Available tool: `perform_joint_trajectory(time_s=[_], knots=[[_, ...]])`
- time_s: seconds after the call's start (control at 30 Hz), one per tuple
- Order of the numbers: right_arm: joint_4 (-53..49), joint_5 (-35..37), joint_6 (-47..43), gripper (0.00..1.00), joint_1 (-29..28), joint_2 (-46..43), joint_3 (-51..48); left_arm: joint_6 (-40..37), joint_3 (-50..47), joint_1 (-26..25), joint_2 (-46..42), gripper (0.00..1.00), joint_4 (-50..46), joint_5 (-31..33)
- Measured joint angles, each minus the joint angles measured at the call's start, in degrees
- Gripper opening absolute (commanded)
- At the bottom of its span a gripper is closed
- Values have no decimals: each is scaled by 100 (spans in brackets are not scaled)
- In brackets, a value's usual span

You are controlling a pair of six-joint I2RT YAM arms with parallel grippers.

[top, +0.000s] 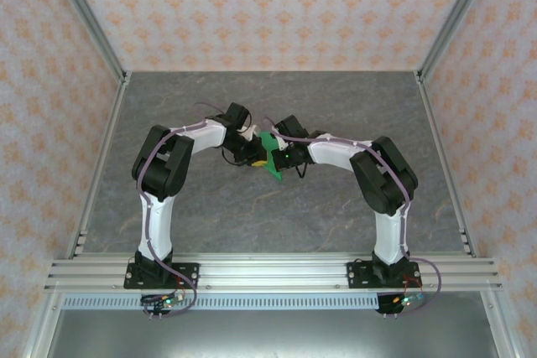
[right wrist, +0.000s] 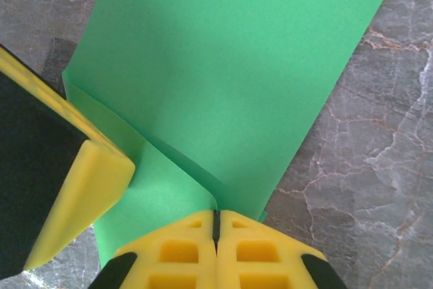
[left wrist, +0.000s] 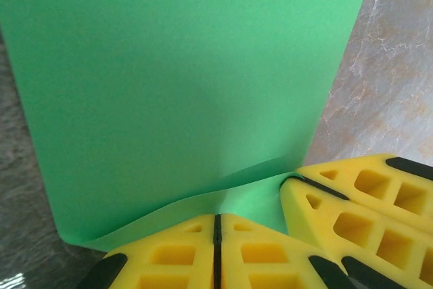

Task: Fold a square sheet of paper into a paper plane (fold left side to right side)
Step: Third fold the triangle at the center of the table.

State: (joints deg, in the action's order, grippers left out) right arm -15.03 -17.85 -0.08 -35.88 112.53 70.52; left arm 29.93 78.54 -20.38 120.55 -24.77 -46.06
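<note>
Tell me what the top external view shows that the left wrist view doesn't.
The overhead view adds the whole left arm and right arm, the mounting rail and the patterned walls. The wrist view adds close detail: the left hand slightly open by the green paper sheet at its curled fold, and the right hand pinching beside it. Both show that sheet and the grey marbled table.

The square sheet of paper [top: 270,158] sits mid-desk [top: 252,215], between the left pincer [top: 254,157] on its left and the right pincer [top: 282,158] on its right. A flap lifts above the lower layer. The right pincer's closed tips meet the flap's corner. The left pincer's slightly open tips touch the lower layer just beside it.
</note>
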Motion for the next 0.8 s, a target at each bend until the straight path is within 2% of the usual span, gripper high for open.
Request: perform_joint_trajectory(time_s=[0.17, 0.37, 0.5, 0.67, 0.8], knots=[[-46, -2, 2, 0, 0, 13, 37, 0, -48, 2, 0, 10, 63, -4], [-271, -57, 46, 25, 13, 24, 173, 0, -116, 11, -9, 9, 153, -13], [-603, -39, 94, 35, 66, -22, 393, 0, -188, 11, -42, 9, 238, -11], [-883, -70, 155, 36, 107, -369, 514, 2, -234, 13, -61, 9, 315, -11], [-938, -688, 400, 28, 114, -601, 444, 2, -254, 13, -72, 8, 339, -13]])
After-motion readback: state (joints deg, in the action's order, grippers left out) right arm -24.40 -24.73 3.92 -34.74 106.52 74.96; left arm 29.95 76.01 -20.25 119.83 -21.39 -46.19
